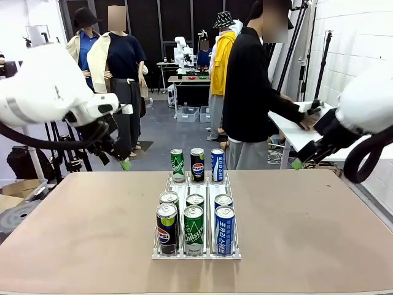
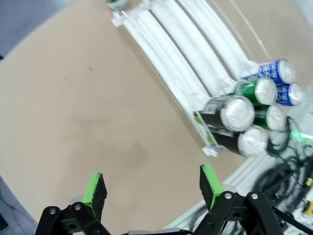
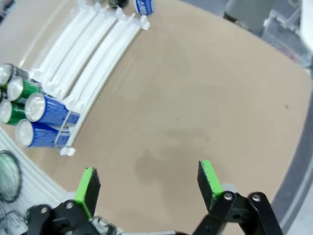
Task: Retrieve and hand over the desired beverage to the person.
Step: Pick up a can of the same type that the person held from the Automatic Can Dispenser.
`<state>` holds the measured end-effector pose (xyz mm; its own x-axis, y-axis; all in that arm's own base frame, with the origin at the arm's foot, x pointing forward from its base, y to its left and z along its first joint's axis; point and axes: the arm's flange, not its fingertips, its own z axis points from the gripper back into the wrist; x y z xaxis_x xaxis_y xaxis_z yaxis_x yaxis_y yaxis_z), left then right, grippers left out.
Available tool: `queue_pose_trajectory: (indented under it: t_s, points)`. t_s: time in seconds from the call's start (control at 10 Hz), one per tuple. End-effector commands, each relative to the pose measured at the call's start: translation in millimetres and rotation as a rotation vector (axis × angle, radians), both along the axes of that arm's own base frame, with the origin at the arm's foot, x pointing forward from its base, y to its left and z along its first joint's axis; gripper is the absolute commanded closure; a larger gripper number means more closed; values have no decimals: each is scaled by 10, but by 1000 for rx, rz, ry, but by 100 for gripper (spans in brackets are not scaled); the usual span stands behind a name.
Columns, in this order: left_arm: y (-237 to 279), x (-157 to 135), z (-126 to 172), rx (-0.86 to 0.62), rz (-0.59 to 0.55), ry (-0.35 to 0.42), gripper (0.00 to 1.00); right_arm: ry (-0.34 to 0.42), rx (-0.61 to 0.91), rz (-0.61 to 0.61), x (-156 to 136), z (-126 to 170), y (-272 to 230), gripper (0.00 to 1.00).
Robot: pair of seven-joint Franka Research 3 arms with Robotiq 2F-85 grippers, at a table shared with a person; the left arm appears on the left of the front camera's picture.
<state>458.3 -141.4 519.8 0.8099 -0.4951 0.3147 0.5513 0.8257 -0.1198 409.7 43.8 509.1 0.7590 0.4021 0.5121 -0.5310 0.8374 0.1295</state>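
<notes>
Hovering: left gripper (image 2: 151,188) and right gripper (image 3: 145,182) both agape, empty | risk: cans (image 1: 194,222) packed close, a grab could topple neighbours.

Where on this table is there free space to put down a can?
Two wide bare patches: the table left of the white rack, and the table right of it, both reaching the edges. The rack's near end is crowded with six cans; three more cans stand at its far end.
</notes>
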Motion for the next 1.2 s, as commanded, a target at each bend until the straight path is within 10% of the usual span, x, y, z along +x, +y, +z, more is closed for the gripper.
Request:
queue_pose_trajectory:
  t_s: [0.0, 1.1]
  points:
    - [270, 59, 155, -164, -24, 77, 0, 20, 126, 20, -20, 170, -227, 0]
    - [2339, -488, 384, -754, 121, -76, 0, -30, 814, 34, -394, -713, -1789, 0]
